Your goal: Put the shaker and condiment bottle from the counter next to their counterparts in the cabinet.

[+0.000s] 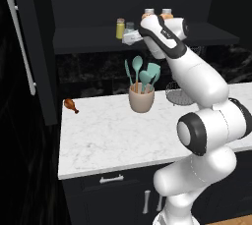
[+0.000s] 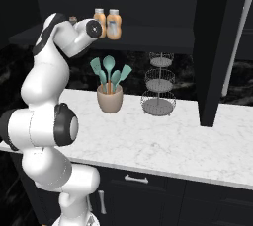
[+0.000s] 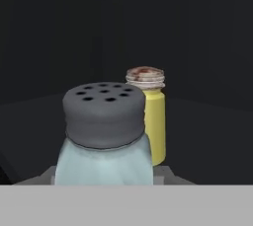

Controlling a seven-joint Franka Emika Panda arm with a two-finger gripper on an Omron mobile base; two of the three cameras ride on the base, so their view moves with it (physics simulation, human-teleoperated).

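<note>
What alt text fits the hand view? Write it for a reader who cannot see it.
A pale blue-grey shaker with a dark, hole-dotted cap sits close in front of the camera, inside a dark cabinet. Just behind it to the right stands a yellow-green shaker with an off-white and reddish-brown cap.

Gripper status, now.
Gripper: closed on the shaker, up at the cabinet shelf beside the yellow-green shaker.
</note>
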